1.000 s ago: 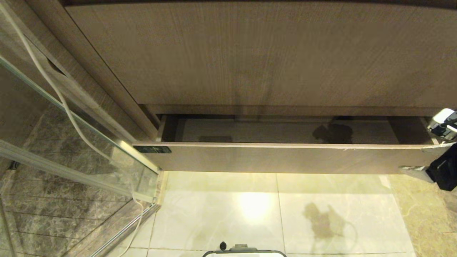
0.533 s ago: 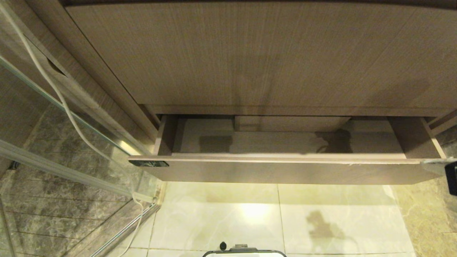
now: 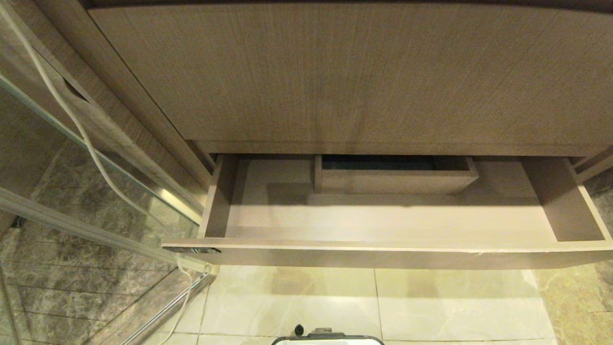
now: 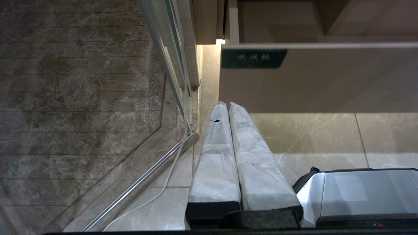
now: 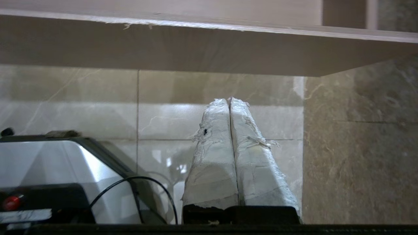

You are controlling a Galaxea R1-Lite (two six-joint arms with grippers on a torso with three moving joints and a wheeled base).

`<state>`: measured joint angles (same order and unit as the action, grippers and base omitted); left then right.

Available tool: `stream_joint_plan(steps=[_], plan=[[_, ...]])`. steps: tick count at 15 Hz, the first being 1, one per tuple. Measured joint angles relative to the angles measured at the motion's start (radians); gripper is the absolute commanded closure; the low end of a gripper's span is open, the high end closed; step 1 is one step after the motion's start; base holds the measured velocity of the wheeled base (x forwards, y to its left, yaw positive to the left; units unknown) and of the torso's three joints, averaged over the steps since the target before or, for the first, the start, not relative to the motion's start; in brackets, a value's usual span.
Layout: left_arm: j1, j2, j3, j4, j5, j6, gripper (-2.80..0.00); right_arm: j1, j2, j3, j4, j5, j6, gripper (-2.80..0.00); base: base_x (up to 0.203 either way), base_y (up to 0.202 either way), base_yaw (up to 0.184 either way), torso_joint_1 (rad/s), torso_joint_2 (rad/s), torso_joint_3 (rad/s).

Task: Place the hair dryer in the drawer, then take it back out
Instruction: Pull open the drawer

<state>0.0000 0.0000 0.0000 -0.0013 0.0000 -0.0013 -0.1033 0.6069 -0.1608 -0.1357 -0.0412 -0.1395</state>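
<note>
Wood-grain drawer [image 3: 383, 256] stands pulled out below the taller wood-grain panel [image 3: 364, 72] in the head view. No hair dryer shows in any view; its place cannot be told.

Left to right in the head view:
- White cord [image 3: 72, 115] runs down along the glass door [image 3: 62, 158], over dark marble tiles.
- Black label [image 3: 191, 250] sits at the left end of the drawer front.
- Drawer floor is bare light board. A boxed notch [image 3: 395, 179] stands at the back, about mid-width.
- Right side wall of the drawer slants out toward the frame edge.
- Pale floor tiles [image 3: 431, 306] lie under the drawer front; the robot base [image 3: 328, 339] shows at the bottom edge.

Left claw [image 4: 227, 105]: both wrapped fingers [image 4: 215, 156] pressed together, holding nothing. It points at the floor just below the label end of the drawer front, apart from it.

Right claw [image 5: 228, 99]: wrapped fingers [image 5: 212, 156] pressed together, nothing between them. It sits under the right end of the drawer front, not touching it, with pale tile and a darker marble slab [image 5: 359, 147] behind.

Neither arm appears in the head view.
</note>
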Motion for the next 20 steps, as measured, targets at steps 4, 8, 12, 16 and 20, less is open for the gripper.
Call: stream_joint_plan(steps=[4,8,12,16,20], plan=[[0.0,0.0,0.0,0.0,0.0,0.0,0.0,0.066,-0.278,0.136,-0.001,-0.056,0.05,0.0,0.0,0.0,0.0,0.0,0.0,0.0],[0.0,0.0,0.0,0.0,0.0,-0.001,0.0,0.092,-0.452,0.158,0.065,0.036,0.077,0.0,0.0,0.0,0.0,0.0,0.0,0.0],[0.0,0.0,0.0,0.0,0.0,0.001,0.0,0.1,-0.578,0.16,0.091,0.05,0.126,0.0,0.0,0.0,0.0,0.0,0.0,0.0],[0.0,0.0,0.0,0.0,0.0,0.001,0.0,0.1,-0.605,0.161,0.129,0.042,0.174,0.0,0.0,0.0,0.0,0.0,0.0,0.0],[0.0,0.0,0.0,0.0,0.0,0.001,0.0,0.101,-0.61,0.161,0.128,0.042,0.175,0.0,0.0,0.0,0.0,0.0,0.0,0.0]])
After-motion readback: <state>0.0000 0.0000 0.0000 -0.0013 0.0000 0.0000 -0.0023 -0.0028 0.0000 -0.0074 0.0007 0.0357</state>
